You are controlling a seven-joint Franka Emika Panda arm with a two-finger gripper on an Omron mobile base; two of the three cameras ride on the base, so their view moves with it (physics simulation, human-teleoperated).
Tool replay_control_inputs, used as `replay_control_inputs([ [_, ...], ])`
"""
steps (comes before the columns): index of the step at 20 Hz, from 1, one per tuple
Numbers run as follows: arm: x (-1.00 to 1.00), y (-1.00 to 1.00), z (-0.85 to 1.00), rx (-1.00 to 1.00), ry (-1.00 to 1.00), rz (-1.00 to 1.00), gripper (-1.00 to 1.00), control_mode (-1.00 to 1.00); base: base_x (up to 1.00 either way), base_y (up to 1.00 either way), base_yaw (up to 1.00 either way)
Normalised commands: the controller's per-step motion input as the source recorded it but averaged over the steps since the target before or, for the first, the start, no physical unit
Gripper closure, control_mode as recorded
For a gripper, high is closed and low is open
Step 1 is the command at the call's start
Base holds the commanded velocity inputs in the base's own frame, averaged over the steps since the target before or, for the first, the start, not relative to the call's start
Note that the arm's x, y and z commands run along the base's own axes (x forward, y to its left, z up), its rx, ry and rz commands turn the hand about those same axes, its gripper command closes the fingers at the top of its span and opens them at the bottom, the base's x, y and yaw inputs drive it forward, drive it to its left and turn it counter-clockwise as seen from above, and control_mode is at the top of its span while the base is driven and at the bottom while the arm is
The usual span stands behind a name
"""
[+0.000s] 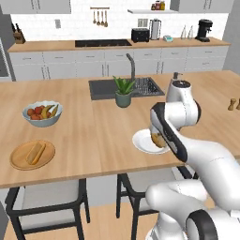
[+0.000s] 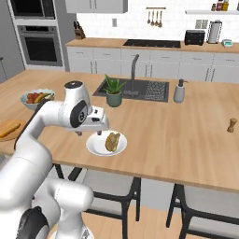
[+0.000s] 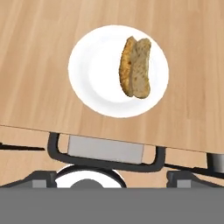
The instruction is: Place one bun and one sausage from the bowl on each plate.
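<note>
Golden-brown toasted bun (image 3: 136, 67) lying split and off-centre on glossy white plate (image 3: 94, 74) near counter edge; gripper (image 2: 80, 134) above, finger state impossible to tell.

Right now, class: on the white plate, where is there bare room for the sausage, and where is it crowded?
The white plate is bare across the half beside the golden-brown bun, seen in the hand view. The bun fills the other half, nearly reaching the rim. On the counter, the stretch between plate and pepper mill is free.
</note>
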Motion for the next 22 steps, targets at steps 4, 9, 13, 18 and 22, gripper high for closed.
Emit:
replay_control_inputs([
  [4,0.0,0.0,0.0,0.0,0.0,0.0,-1.0,1.0,-0.42,-0.47,-0.07],
  [9,0.0,0.0,0.0,0.0,0.0,0.0,-1.0,1.0,-0.24,-1.0,-0.15],
  [13,0.0,0.0,0.0,0.0,0.0,0.0,-1.0,1.0,-0.15,-1.0,-0.15],
  [18,0.0,0.0,0.0,0.0,0.0,0.0,-1.0,1.0,-0.02,-1.0,-0.14],
  [22,0.0,0.0,0.0,0.0,0.0,0.0,-1.0,1.0,0.02,-1.0,-0.11],
])
